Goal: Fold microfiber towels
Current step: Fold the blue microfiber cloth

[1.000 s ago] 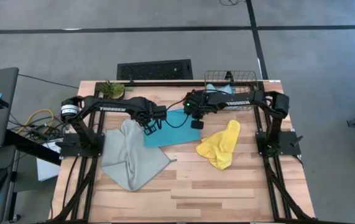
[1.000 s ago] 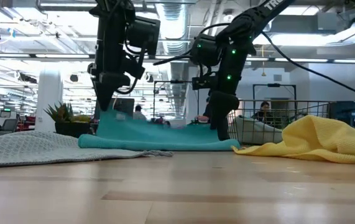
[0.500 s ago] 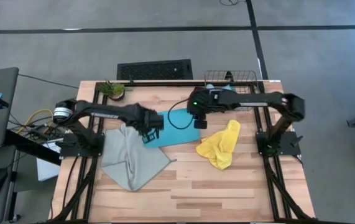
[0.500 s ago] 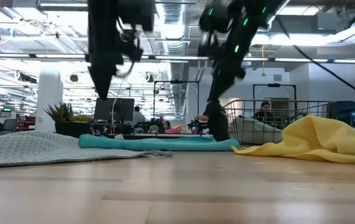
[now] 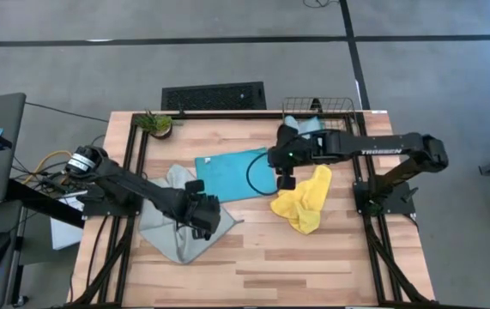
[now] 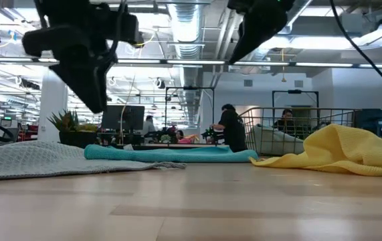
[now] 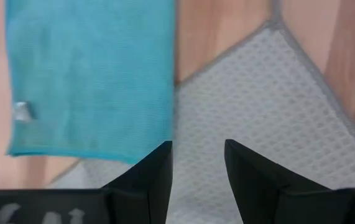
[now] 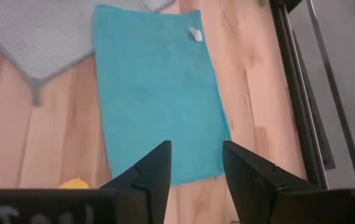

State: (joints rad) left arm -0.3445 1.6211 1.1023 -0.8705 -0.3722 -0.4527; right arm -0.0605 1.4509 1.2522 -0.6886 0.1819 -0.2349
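Observation:
A cyan-blue towel (image 5: 234, 174) lies folded flat as a rectangle at the table's middle, and it fills much of the right wrist view (image 8: 158, 93). The grey-green towel (image 5: 176, 225) lies spread and rumpled at the near left, one corner beside the cyan one. A yellow towel (image 5: 303, 199) is bunched at the right. A pale blue towel (image 5: 300, 125) sits in the wire basket (image 5: 317, 110). My left gripper (image 7: 199, 168) hovers open over the grey-green towel. My right gripper (image 8: 196, 168) hovers open above the cyan towel's right end, by the yellow towel.
A small potted plant (image 5: 154, 124) stands at the far left corner. Bare wood (image 5: 313, 266) stretches along the near edge. People and desks show in the room behind the table in the low view.
Both grippers have let go of the cyan towel and the right one has risen. Its lifted edge has dropped, so it lies flat and folded. My left gripper has swung toward the near edge, over the grey-green towel. My right gripper has shifted slightly right and nearer.

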